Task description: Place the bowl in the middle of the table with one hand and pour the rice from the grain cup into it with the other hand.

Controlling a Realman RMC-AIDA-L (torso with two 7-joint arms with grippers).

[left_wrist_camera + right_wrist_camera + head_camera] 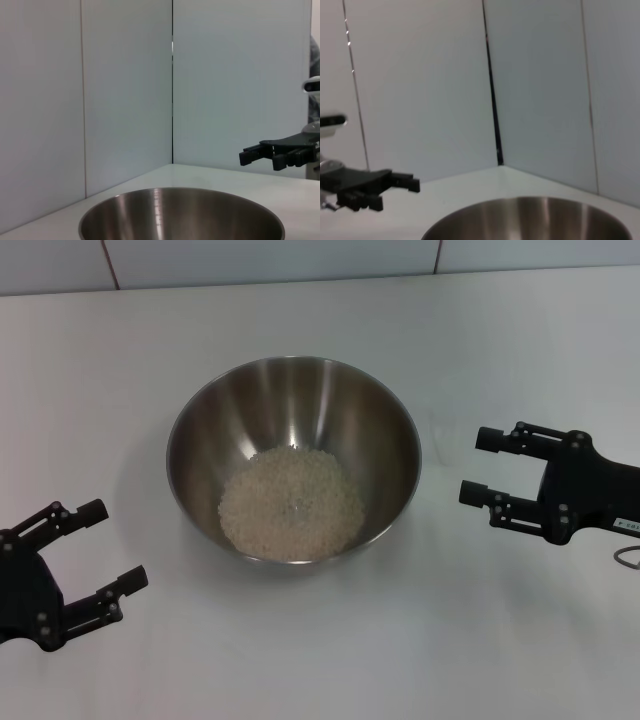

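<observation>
The steel bowl (293,430) stands in the middle of the white table (500,640), with a heap of rice (291,504) in its bottom. Its rim also shows in the left wrist view (180,210) and the right wrist view (535,217). My left gripper (112,545) is open and empty at the front left, apart from the bowl. My right gripper (480,467) is open and empty to the right of the bowl, fingers pointing at it; it also shows in the left wrist view (248,153). The left gripper shows in the right wrist view (405,187). The grain cup is out of view.
A white panelled wall (300,260) runs along the table's far edge. A thin grey cable loop (628,558) lies at the right edge under the right wrist.
</observation>
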